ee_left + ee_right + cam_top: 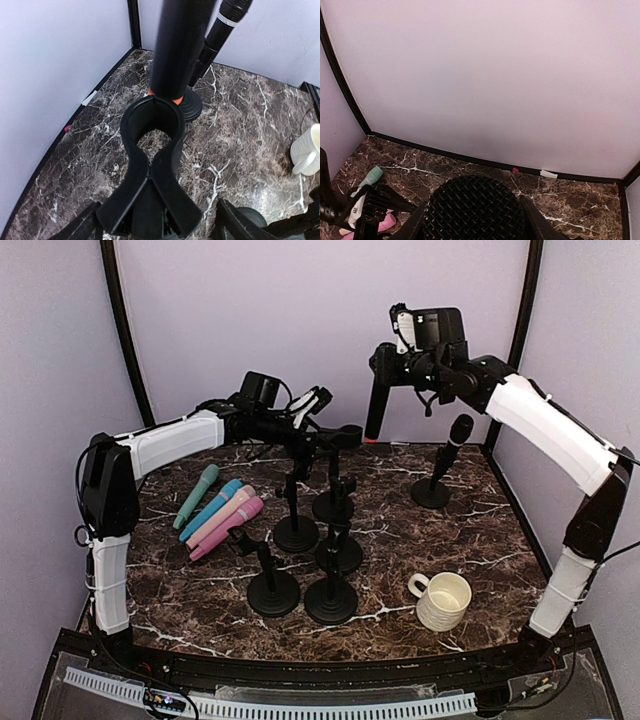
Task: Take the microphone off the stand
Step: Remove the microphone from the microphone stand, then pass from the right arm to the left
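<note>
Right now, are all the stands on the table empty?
No, a black microphone sits tilted in the back-right stand.

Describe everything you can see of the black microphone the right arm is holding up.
The microphone is black, with a long smooth body, a mesh head and an orange ring at its tail. It hangs nearly upright, head up, above the back of the marble table. The right gripper is shut on its head. Its tail is close to an empty stand clip; contact cannot be told.
</note>
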### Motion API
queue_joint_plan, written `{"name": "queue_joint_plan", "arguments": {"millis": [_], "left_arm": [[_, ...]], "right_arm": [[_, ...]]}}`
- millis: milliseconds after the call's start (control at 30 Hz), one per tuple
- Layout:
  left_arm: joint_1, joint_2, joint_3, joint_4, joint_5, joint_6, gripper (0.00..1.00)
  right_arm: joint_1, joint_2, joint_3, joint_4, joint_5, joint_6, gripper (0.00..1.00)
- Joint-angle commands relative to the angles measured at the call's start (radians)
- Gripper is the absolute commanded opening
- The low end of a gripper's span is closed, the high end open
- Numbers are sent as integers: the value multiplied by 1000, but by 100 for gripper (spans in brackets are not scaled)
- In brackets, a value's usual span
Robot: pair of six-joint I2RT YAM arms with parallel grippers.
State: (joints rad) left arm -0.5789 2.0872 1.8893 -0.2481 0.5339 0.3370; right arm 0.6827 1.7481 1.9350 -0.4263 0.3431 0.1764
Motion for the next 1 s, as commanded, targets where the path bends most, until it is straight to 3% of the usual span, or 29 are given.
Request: {"name": "queue_joint_plan", "arguments": {"millis": [0, 367, 533, 700, 967], "left_arm": [[-1, -48, 19, 27, -37, -29, 85], [-5, -325, -163, 268, 23, -170, 92], [-92, -442, -233, 210, -57, -189, 91], [-159, -530, -360, 267, -87, -308, 91], [-177, -534, -368, 197, -130, -318, 87]], "right_arm": [[-1, -122, -26, 80, 36, 2, 21], [-5, -295, -219, 230, -250, 140, 21], [25, -308, -286, 327, -460, 177, 22], [79, -303, -333, 412, -531, 181, 22], [117, -286, -356, 484, -610, 195, 22]]}}
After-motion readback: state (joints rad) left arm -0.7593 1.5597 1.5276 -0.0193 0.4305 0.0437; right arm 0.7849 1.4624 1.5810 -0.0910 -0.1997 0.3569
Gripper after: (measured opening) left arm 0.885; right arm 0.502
